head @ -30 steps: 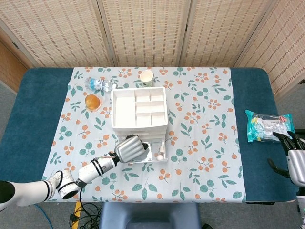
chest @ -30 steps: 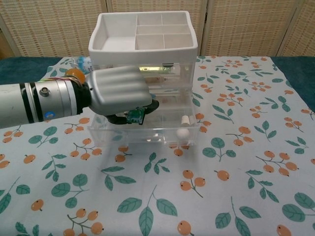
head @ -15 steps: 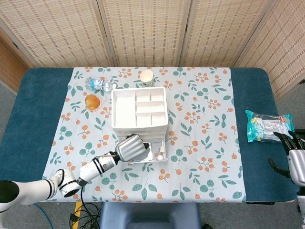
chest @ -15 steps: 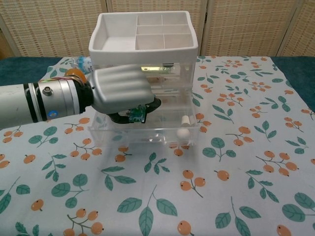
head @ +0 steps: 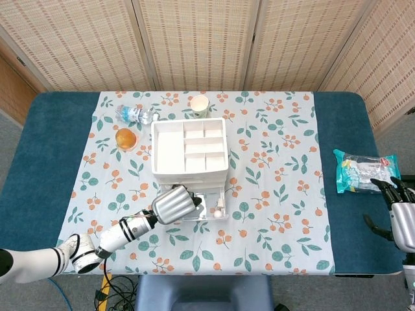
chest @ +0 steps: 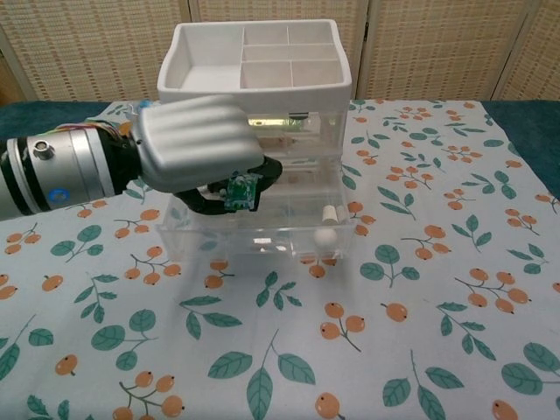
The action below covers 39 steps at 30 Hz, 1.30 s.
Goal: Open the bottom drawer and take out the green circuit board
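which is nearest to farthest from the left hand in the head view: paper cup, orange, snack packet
From the left hand:
1. orange, up and to its left
2. paper cup, behind the drawer unit
3. snack packet, far right, by the right hand

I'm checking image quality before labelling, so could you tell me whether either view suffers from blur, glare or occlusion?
Head view: evenly lit and sharp. Chest view: the left hand looms large and hides part of the clear drawer; the green circuit board stays visible.

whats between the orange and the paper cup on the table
The water bottle lies on its side between the orange and the paper cup, as the head view shows.
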Available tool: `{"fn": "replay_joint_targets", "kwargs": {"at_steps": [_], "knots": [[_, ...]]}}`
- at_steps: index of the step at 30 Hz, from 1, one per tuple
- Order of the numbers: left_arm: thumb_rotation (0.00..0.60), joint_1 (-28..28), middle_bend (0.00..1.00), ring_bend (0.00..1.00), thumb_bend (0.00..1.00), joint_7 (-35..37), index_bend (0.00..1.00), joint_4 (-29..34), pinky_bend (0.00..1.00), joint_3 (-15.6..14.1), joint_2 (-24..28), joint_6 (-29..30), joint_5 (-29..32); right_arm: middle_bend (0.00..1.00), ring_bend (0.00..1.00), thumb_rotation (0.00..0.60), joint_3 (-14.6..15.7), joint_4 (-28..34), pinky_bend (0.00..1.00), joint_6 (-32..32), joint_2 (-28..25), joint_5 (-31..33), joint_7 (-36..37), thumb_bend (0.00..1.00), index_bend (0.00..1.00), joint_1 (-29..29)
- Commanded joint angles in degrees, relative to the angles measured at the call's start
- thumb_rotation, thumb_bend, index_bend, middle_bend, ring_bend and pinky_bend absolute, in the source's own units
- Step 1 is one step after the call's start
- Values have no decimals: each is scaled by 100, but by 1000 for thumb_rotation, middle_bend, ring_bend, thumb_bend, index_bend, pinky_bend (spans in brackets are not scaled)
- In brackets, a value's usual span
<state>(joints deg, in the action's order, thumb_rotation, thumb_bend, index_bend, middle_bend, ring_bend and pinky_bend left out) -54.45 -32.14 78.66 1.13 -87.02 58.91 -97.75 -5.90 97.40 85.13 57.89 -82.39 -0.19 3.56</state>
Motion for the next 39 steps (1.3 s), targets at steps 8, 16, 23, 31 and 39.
{"fn": "replay_joint_targets", "kwargs": {"at_steps": [8, 16, 23, 31, 39], "knots": [[600, 453, 1000, 1000, 358, 210, 529, 703, 1000, -132, 617, 681, -270, 225, 129, 600, 2, 57, 207, 22, -1, -66, -47, 289, 138, 18], [600, 896, 1000, 1000, 357, 229, 527, 1023, 1000, -258, 1078, 939, -149, 225, 129, 600, 5, 62, 207, 14, 22, -130, -47, 289, 138, 51], [600, 1322, 1000, 1000, 357, 279, 524, 1043, 1000, -216, 1394, 1077, 300, 225, 129, 600, 9, 94, 207, 46, 15, -188, -65, 289, 138, 57], [600, 1599, 1000, 1000, 357, 312, 509, 947, 1000, -233, 1431, 899, 708, 224, 129, 600, 28, 147, 207, 78, 13, -232, -104, 289, 138, 49], [600, 1736, 1000, 1000, 357, 203, 490, 689, 1000, -331, 1177, 561, 925, 225, 129, 600, 37, 165, 207, 89, -1, -234, -126, 289, 138, 39]]}}
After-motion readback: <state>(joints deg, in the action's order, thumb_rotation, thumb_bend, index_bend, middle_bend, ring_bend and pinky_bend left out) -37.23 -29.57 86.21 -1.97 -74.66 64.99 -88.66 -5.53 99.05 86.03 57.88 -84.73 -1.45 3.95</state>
